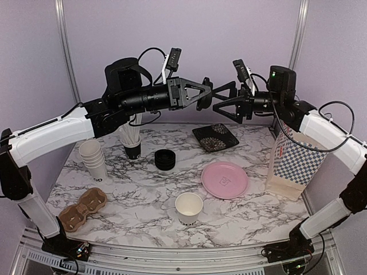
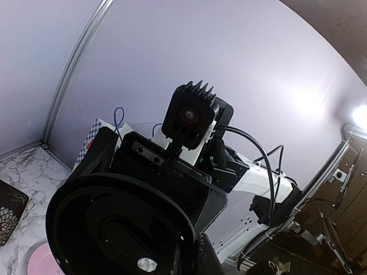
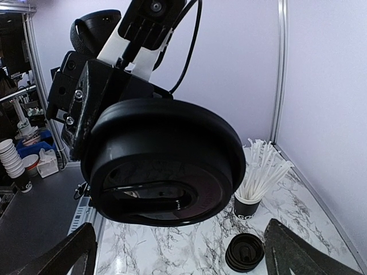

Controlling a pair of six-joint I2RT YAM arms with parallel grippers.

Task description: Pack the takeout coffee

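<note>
Extras I see on the marble table (image 1: pixel 143 195)
A pink plate (image 1: pixel 224 179) sits right of centre; a dark patterned square dish (image 1: pixel 215 137) lies behind it, apart.

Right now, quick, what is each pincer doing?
Left pincer: shut on the black lid.
Right pincer: wide open, holding nothing.

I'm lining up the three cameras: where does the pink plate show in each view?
Top external: pink plate, right of centre.
Left wrist: bottom-left corner, partly behind the black lid.
Right wrist: not in view.
Shared landmark: the marble table, visible in all three.
</note>
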